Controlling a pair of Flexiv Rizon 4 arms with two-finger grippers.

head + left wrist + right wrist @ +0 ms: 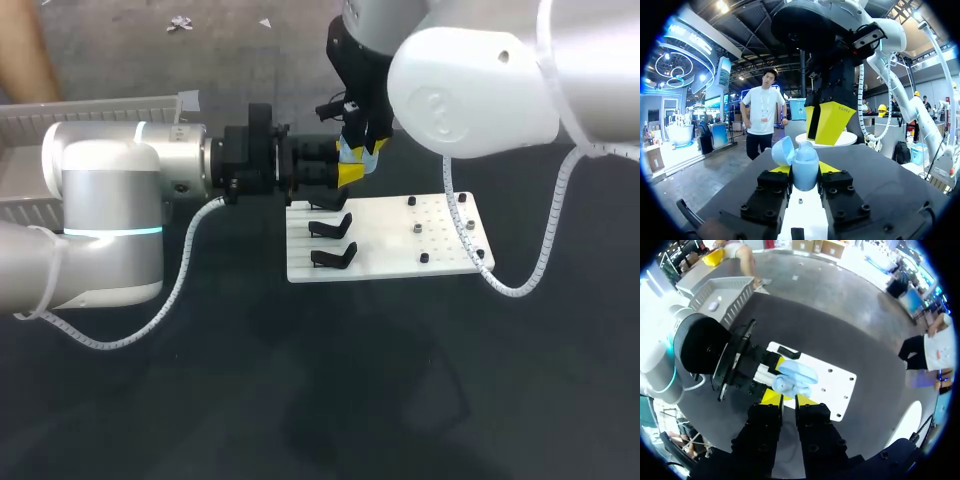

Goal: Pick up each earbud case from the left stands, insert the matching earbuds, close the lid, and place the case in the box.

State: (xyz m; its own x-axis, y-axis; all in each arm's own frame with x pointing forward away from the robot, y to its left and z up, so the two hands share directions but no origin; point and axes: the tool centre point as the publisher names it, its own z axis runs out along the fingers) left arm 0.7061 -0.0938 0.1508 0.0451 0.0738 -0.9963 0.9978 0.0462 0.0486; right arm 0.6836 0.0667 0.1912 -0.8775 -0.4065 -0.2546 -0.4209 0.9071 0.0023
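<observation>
A light blue earbud case (805,162) stands upright between the yellow tips of my left gripper (805,170), which is shut on its body. Its lid (783,150) hangs open to one side. In the head view this gripper (350,173) is held above the back edge of the white plate (400,262). My right gripper (826,122) hangs straight over the case (799,376), fingers drawn close together and nothing seen between them. In its own view the right gripper (790,399) is just short of the case. The case (373,158) is mostly hidden in the head view.
Black stands (331,226) line the plate's left part, and small black pegs (413,229) dot its right part. A grey slatted box (722,295) sits at the table's far left behind my left arm, with a pale case (714,305) inside.
</observation>
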